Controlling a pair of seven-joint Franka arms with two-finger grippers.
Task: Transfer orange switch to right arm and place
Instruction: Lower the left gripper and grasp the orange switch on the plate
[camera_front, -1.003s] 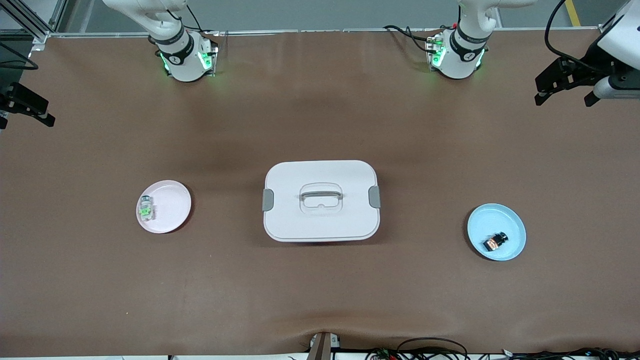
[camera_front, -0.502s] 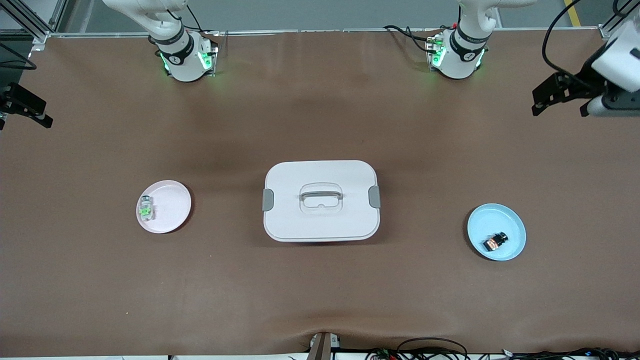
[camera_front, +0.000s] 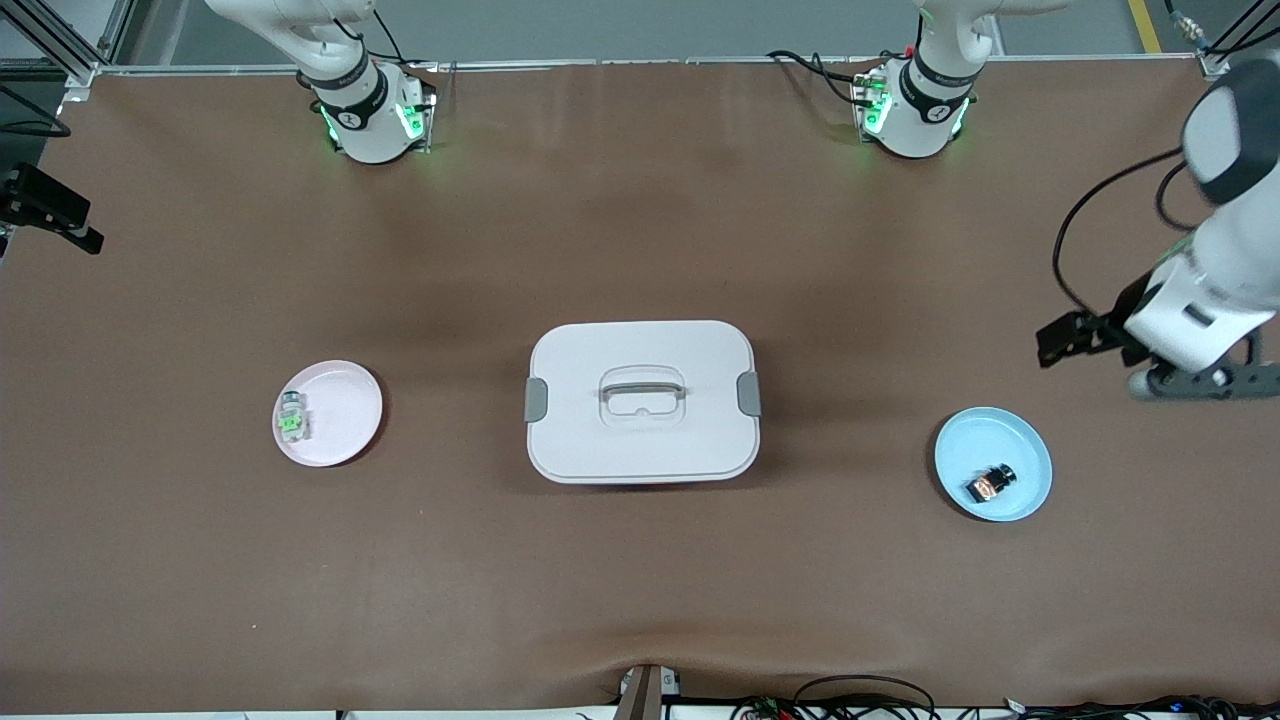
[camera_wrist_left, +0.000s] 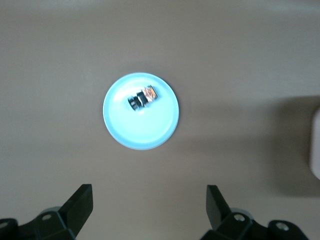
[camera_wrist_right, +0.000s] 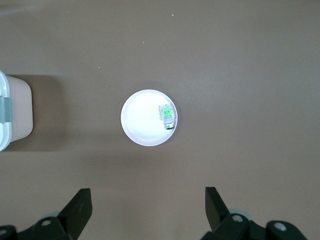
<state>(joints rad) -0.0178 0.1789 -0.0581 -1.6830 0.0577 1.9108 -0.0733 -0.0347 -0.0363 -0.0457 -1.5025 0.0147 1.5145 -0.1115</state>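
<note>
The orange switch (camera_front: 991, 484) lies on a blue plate (camera_front: 1030, 446) near the tabletop's left-arm end, with bare tabletop (camera_front: 640, 580) all round it. The left gripper (camera_wrist_left: 149, 210) hangs over the tabletop near that plate, jaws wide and empty. The right gripper (camera_wrist_right: 148, 209), likewise wide and empty, waits above a pink plate (camera_front: 350, 400) carrying a clear green part (camera_front: 292, 419); a white lidded box (camera_front: 640, 400) sits mid-table between the plates.

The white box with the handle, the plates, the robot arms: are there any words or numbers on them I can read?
No text can be read anywhere.
White lidded box with grey clips: no writing shows.
Round pink plate and round blue plate: blank.
Black bands on the white arm bases: small white marks, too small to read.
</note>
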